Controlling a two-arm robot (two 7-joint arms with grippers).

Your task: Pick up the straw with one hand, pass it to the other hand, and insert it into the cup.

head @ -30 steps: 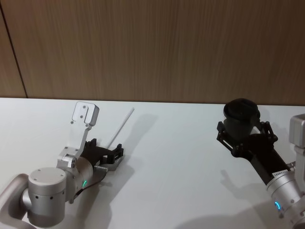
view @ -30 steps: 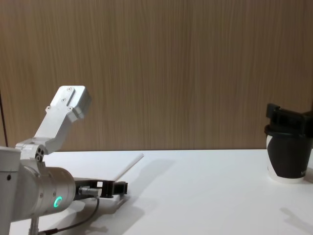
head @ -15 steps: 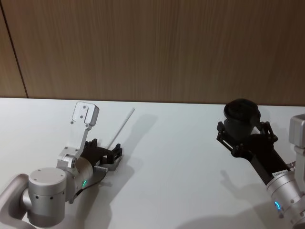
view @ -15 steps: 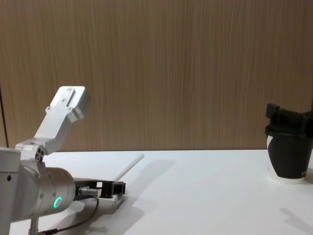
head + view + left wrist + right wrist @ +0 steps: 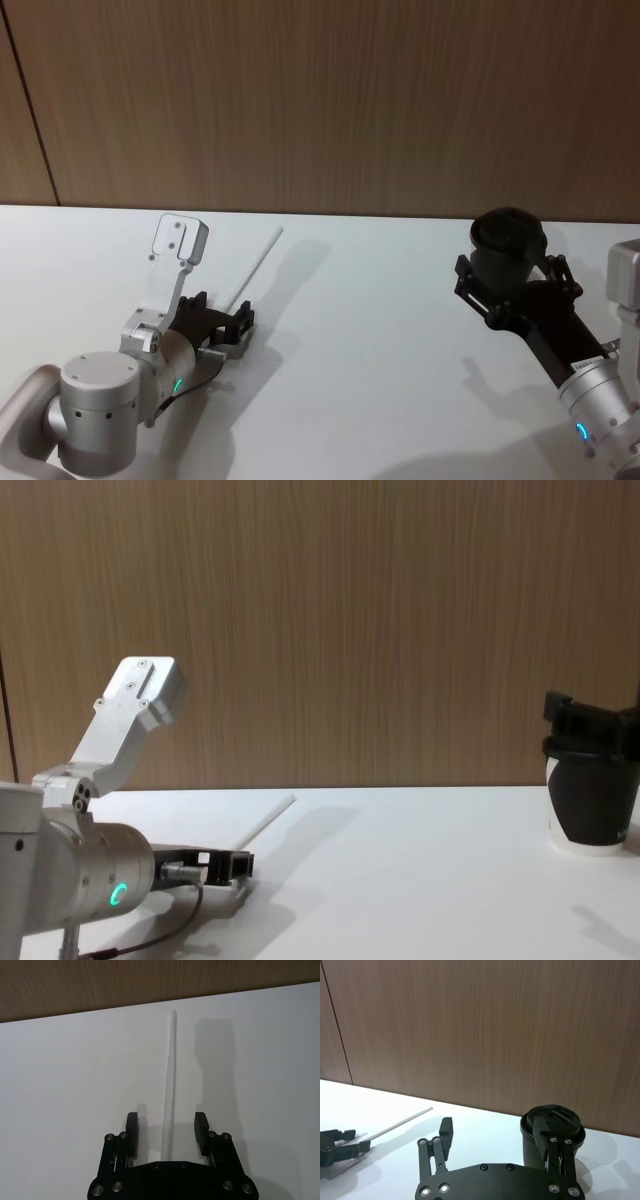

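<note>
Where the white table (image 5: pixel 380 350) meets the wood-panelled wall (image 5: pixel 350 100), the straw (image 5: pixel 255 268) lies on the left side of the surface, its far end pointing toward the wall. Its near end runs in between the fingers of the left gripper (image 5: pixel 246 330), which sits low over the table on a silver wrist with a green light. In the left wrist view the left gripper (image 5: pixel 166 1122) has its fingers spread wide, and the straw (image 5: pixel 170 1070) passes down the middle of the gap with white table showing on either side of it (no finger touches it). From the chest view the straw (image 5: pixel 265 825) reaches out beyond the left gripper (image 5: pixel 240 865) toward the wall.

Well apart, on the right side of the table, the cup (image 5: pixel 508 245) stands upright with its black lid on. The right gripper (image 5: pixel 510 270) is right up against it, fingers parted, one tip on each side of the cup as the head view sees it. In the right wrist view the right gripper (image 5: pixel 493 1127) has one finger standing clear in open space, while the other overlaps the lid of the cup (image 5: pixel 532 1142); whether that finger touches the cup cannot be told. The chest view shows the cup (image 5: pixel 585 810) resting on its white bottom rim, with a black finger at its top.
</note>
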